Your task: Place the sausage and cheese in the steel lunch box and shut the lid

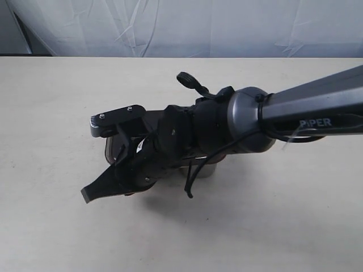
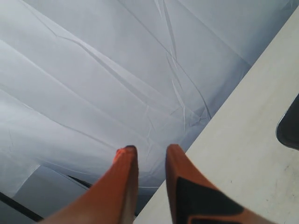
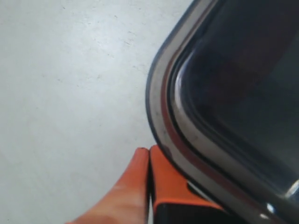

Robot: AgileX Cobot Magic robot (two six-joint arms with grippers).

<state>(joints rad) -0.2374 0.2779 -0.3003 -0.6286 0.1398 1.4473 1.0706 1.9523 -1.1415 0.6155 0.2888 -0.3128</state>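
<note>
My right arm reaches across the table from the right and hides most of the steel lunch box (image 1: 206,169); only a shiny corner shows under it. The dark smoky lid (image 3: 243,70) lies flat, and a brownish edge of the lid (image 1: 112,148) shows beside the arm. My right gripper (image 3: 149,152) is shut with nothing in it, its tips a little above the table right by the lid's rounded corner; in the exterior view the right gripper (image 1: 91,194) points to the front left. My left gripper (image 2: 150,150) is open and empty, aimed at the white backdrop. The sausage and cheese are hidden.
The beige table (image 1: 51,113) stretches all round the box. A white crumpled cloth backdrop (image 1: 181,25) hangs behind its far edge. In the left wrist view a dark rounded shape (image 2: 290,126) cuts in at the side over the table.
</note>
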